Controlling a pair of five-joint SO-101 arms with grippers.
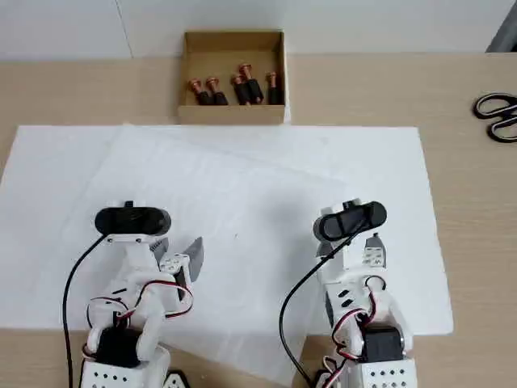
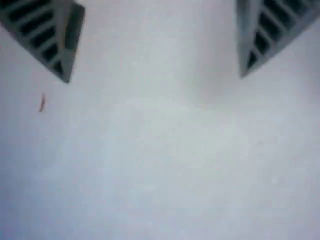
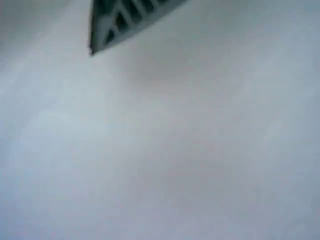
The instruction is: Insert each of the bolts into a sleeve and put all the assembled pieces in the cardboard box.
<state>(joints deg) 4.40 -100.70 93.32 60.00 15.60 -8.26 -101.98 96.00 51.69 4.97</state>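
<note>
Pale wood shows around two overlapping paper sheets (image 1: pixel 266 186). At the far edge the cardboard box (image 1: pixel 234 37) holds the bolts in their sleeves (image 1: pixel 236 87), lying in a row. The left gripper (image 1: pixel 178 252) hangs low over the paper, jaws apart; for the right gripper (image 1: pixel 373 249) I cannot tell. A low sweep could snag the loose paper and shove the box.

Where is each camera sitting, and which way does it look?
High view: above the table, looking down on white paper, cardboard box, left end effector, right end effector.
Left wrist view: on the left arm, facing the paper; its fingers show, spread.
Right wrist view: on the right arm, facing the paper; its end effector's edge shows.
Shared: every view sees the paper.
</note>
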